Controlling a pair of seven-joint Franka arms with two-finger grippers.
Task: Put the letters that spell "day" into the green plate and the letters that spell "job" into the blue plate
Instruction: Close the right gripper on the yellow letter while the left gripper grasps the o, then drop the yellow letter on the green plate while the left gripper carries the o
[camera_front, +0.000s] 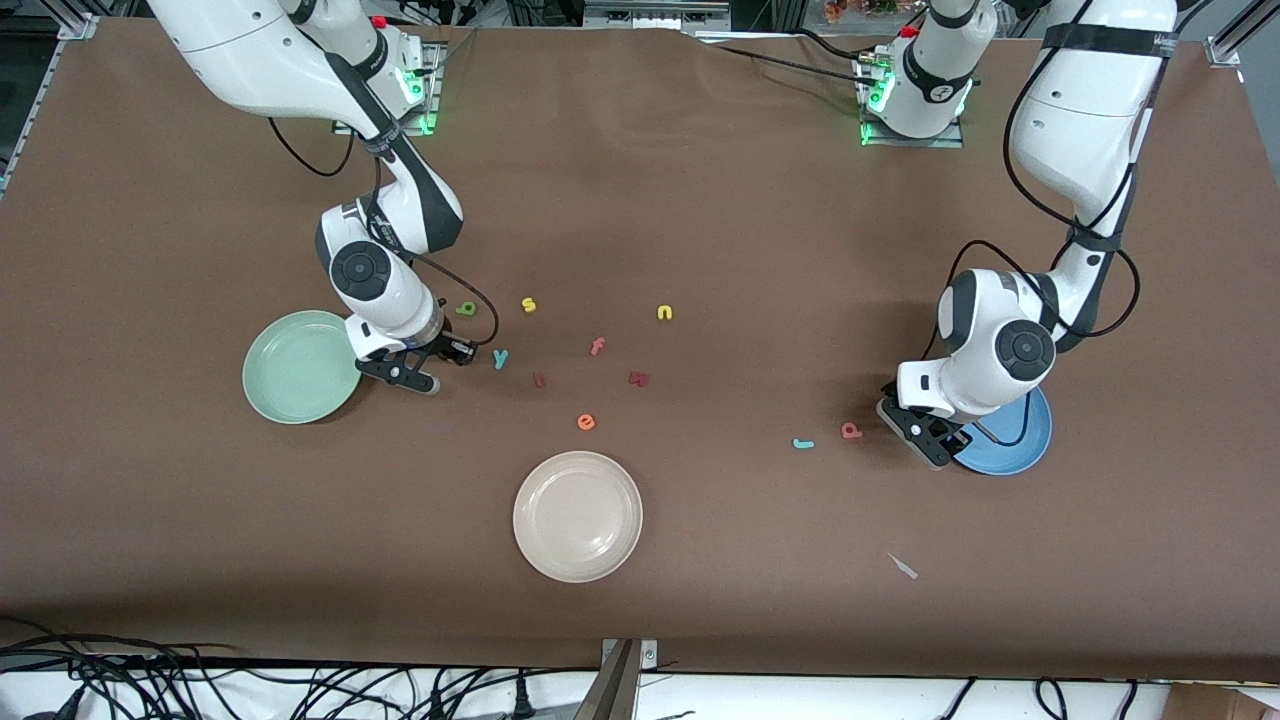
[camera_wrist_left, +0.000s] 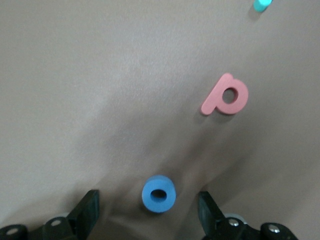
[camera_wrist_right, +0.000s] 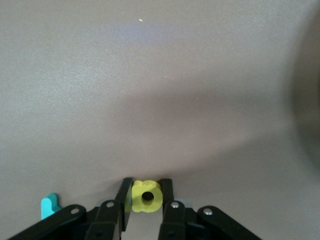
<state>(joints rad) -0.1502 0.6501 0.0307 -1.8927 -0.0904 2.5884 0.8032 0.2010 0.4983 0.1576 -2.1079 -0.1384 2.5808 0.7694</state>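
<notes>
My right gripper (camera_wrist_right: 146, 194) is shut on the yellow "a" (camera_wrist_right: 146, 196), low over the table beside the green plate (camera_front: 295, 370). The teal "y" (camera_front: 500, 358) lies just beside it, and the green "d" (camera_front: 467, 309) lies a little farther from the front camera. My left gripper (camera_wrist_left: 149, 210) stands open at the edge of the blue plate (camera_front: 1015, 448), with the blue "o" (camera_wrist_left: 159, 193) lying on the table between its fingers. The pink "b" (camera_front: 851, 430) and teal "j" (camera_front: 803, 443) lie close by, toward the table's middle.
A cream-white plate (camera_front: 578, 515) sits near the front edge. Loose letters lie mid-table: yellow "s" (camera_front: 528, 305), yellow "n" (camera_front: 665, 313), pink "f" (camera_front: 597, 346), orange "e" (camera_front: 586, 422) and two dark red ones (camera_front: 638, 378). A small white scrap (camera_front: 903, 566) lies nearer the front camera than the blue plate.
</notes>
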